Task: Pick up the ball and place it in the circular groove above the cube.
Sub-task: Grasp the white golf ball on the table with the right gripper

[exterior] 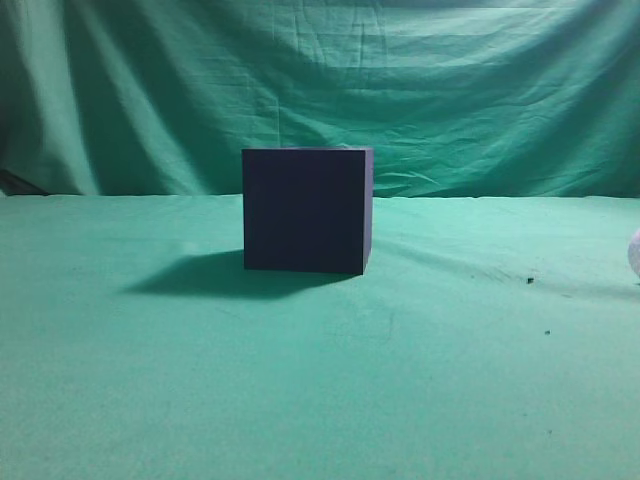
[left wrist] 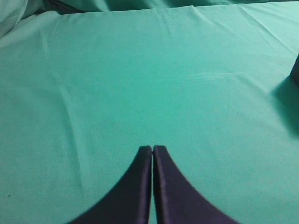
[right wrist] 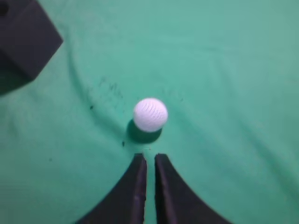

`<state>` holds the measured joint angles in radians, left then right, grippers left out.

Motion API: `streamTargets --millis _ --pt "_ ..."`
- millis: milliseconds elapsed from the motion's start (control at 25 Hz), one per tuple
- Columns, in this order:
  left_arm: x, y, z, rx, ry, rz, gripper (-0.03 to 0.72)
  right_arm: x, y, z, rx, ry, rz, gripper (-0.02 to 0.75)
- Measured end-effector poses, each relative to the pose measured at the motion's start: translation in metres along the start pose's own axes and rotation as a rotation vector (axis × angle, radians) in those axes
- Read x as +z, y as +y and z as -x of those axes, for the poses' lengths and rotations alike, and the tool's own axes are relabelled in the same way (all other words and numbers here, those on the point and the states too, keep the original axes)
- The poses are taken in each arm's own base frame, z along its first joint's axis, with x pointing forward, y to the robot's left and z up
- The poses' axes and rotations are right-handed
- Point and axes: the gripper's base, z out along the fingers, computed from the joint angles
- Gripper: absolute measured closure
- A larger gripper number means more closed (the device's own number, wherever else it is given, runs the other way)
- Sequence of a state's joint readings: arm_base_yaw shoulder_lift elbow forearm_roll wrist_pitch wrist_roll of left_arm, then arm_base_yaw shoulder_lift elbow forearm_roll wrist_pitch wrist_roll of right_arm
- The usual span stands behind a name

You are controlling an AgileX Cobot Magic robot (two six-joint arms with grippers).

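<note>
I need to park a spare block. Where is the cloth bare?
Bare cloth lies left of the cube and all along the front edge. The right is busier: the ball sits just ahead of the right tool.

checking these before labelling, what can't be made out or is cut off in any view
- The ball: in the exterior view only a white sliver shows; the right edge cuts it.
- The cube: its top face and any groove are out of sight in the exterior view, which looks level with it; edges crop it in both wrist views.
- Both arms: absent from the exterior view.
- The right gripper: a slight gap; hard to call shut.
</note>
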<state>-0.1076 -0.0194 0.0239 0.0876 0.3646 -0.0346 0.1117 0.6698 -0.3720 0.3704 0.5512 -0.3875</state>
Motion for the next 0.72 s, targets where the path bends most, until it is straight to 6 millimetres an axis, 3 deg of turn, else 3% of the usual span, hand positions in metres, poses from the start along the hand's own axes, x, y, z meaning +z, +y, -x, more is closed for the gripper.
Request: streamTargets --millis 40,280,640,720 --pt "0.000 0.000 0.000 0.000 0.000 0.000 0.688 0.003 0.001 0.003 -0.018 0.065 0.026 0.738" --pt "0.000 0.000 0.000 0.000 0.000 0.000 0.688 0.026 0.010 0.034 -0.087 0.297 0.117 0.738" --pt "0.000 0.000 0.000 0.000 0.000 0.000 0.688 0.075 0.013 0.055 -0.204 0.500 0.047 0.738" --pt "0.000 0.000 0.000 0.000 0.000 0.000 0.688 0.086 0.013 0.058 -0.225 0.491 0.040 0.633"
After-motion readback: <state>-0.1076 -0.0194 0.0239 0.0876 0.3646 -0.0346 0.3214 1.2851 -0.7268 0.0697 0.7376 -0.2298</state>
